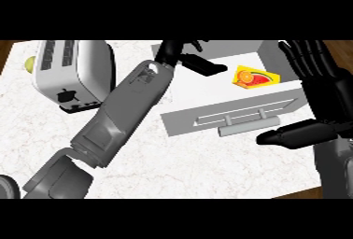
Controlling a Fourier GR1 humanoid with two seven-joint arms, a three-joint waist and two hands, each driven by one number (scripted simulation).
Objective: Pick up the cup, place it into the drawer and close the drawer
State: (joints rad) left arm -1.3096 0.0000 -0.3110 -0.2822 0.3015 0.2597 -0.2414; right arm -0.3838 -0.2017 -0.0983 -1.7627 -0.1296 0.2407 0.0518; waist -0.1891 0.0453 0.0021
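Left robot hand (187, 58) extends over the far-left part of the open drawer (207, 88), fingers curled; whether it clamps anything cannot be told. Right robot hand (318, 88) rests at the drawer's right, fingers straight. Cup (256, 77) sits inside the drawer. Toaster (72, 70) stands far left on the surface (207, 163).

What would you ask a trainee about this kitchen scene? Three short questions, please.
1. True or false: the drawer is shut.
2. Where is the fruit-patterned cup? A) in a sink B) inside the drawer C) on a plate
3. Fill in: the silver appliance at the view's left is a ____.
Key: 1 false; 2 B; 3 toaster.
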